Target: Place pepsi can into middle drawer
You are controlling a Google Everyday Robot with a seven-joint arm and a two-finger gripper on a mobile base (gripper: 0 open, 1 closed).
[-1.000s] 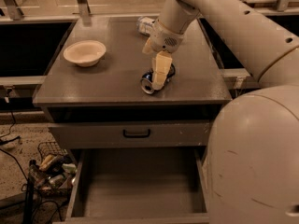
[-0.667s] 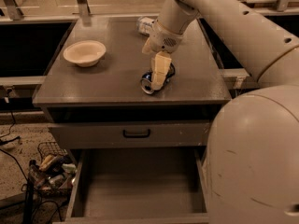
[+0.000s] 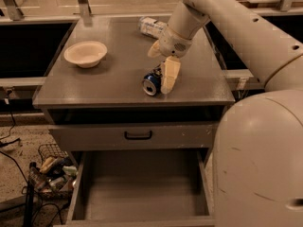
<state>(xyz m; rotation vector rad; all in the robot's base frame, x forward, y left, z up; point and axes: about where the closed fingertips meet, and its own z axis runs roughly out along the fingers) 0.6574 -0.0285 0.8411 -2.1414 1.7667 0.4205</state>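
Note:
The pepsi can (image 3: 151, 83), blue with a silver end facing me, lies on its side on the grey cabinet top (image 3: 118, 74), near the front edge. My gripper (image 3: 161, 74) is down at the can, right against its right side and just above the cabinet top. The middle drawer (image 3: 142, 188) is pulled out below the cabinet front, and its flat grey floor is bare. The arm reaches in from the upper right.
A cream bowl (image 3: 85, 53) sits on the left of the cabinet top. A clear plastic water bottle (image 3: 151, 26) lies at the back. A closed drawer front with a black loop handle (image 3: 138, 135) is above the open drawer. A wire basket of clutter (image 3: 52, 167) stands on the floor at the left. The robot's body (image 3: 260, 164) fills the right.

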